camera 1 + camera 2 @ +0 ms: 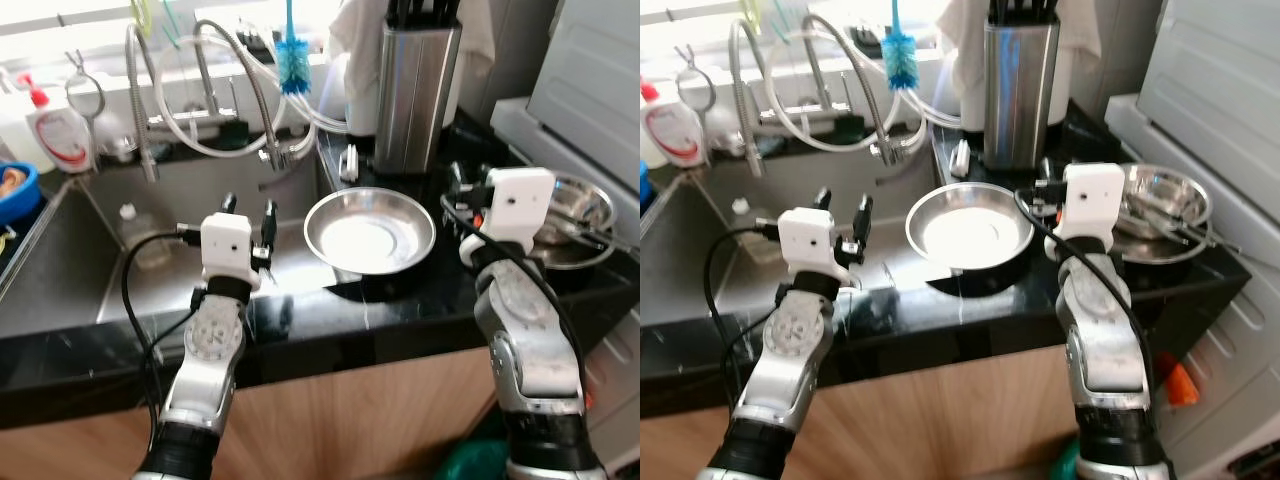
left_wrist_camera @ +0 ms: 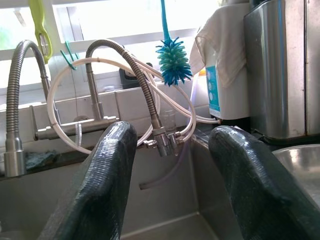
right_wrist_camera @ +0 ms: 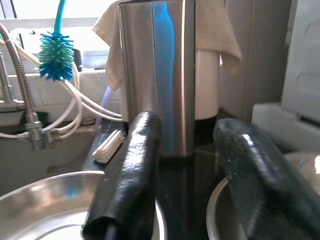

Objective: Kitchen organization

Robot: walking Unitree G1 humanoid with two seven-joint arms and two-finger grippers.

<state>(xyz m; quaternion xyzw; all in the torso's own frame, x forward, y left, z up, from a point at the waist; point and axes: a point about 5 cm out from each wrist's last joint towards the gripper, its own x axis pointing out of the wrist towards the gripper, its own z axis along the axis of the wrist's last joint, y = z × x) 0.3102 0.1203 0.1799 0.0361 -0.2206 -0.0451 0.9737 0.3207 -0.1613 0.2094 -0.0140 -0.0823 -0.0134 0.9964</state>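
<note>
Your left gripper (image 1: 249,211) and right gripper (image 3: 197,165) both reach forward at counter height, fingers parted (nothing between them), silver arms bent upward below.
</note>
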